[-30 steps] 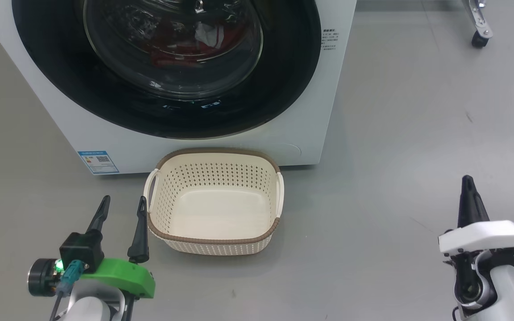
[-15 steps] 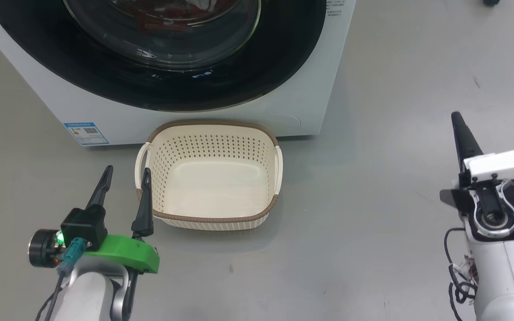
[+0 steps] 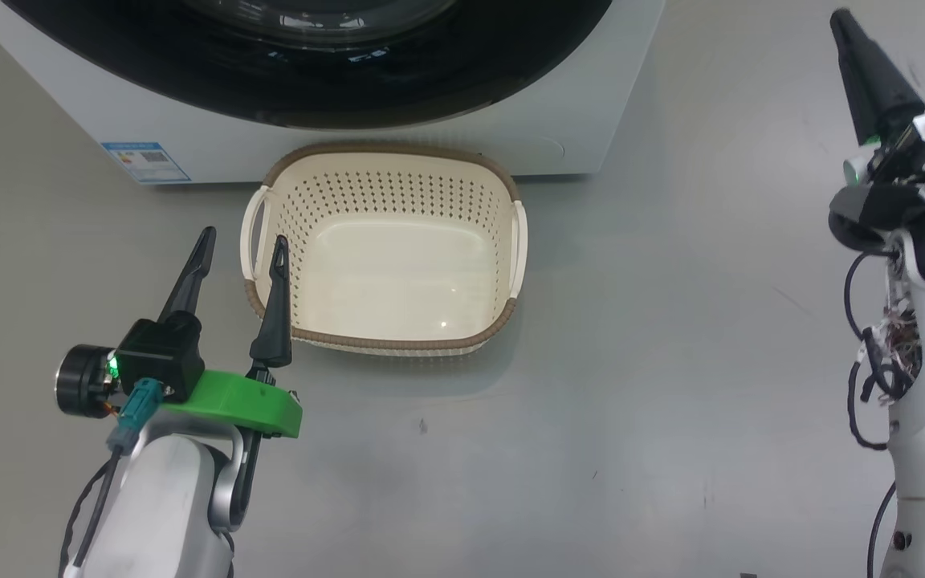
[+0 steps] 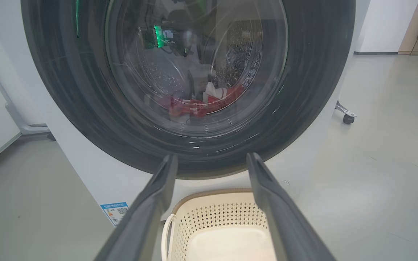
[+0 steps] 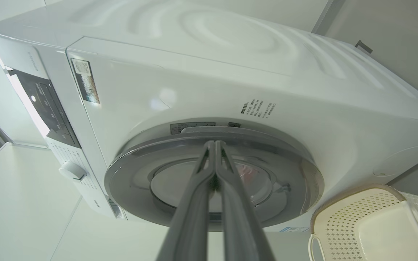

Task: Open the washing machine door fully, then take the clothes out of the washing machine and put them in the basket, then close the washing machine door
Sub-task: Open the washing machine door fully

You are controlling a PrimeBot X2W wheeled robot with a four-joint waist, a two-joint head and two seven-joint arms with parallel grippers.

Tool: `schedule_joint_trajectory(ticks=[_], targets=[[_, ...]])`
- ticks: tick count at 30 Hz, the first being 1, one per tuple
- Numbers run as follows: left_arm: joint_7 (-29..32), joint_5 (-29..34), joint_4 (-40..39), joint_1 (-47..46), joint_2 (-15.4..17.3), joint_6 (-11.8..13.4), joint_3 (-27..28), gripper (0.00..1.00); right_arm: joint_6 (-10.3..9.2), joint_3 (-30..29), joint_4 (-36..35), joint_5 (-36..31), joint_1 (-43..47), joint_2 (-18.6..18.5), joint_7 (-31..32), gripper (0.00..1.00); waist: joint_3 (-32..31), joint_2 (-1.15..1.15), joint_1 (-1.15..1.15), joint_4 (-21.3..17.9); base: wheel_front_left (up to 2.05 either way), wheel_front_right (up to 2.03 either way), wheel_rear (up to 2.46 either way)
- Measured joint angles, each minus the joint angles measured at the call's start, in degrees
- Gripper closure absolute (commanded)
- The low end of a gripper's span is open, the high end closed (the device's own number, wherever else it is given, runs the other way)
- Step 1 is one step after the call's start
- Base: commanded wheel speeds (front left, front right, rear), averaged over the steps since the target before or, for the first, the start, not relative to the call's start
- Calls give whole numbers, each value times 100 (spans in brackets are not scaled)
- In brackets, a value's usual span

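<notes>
left fingers (image 3: pixel 274 309): two, spread wide apart, nothing between them, lower left of head view, tips pointing up the frame. one tip sits just beside the basket's left rim; contact can't be told. green mount (image 3: pixel 242 401) behind them, one.

right fingers (image 3: pixel 872 80): two, pressed together, holding nothing, upper right of head view, off to the right of the washing machine (image 3: pixel 583 104). in right wrist view the joined pair (image 5: pixel 198 203) rises from the bottom centre and the tips overlap the door's rim near its edge; can't tell if they touch it.

one washing machine, white, across the top of head view. one washing machine door (image 4: pixel 67 108), black rim with clear glass centre, standing slightly ajar. clothes (image 4: pixel 201 107): red with white bits, one heap behind the glass, low in the drum, centre of left wrist view; number of garments can't be told.

one basket (image 3: pixel 386 150), cream, brown rim, two side handles, empty, upright on the floor (image 3: pixel 671 361) just in front of the machine, centre of head view.

one blue label sticker (image 3: pixel 145 160) at the machine's lower corner, upper left of head view. one control panel (image 5: pixel 49 105) and one round knob (image 5: pixel 72 170), left side of right wrist view. one caster wheel (image 4: pixel 347 118), right of the machine in left wrist view.
</notes>
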Motion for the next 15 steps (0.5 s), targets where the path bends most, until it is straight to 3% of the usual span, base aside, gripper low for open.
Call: schedule_joint_trajectory(ticks=[15], targets=[[0,-8,-51,-420,-68,-56,-175,0,-488,208,73,51,-1493,-515,687,100,676,0,-1,347,0,0,0]])
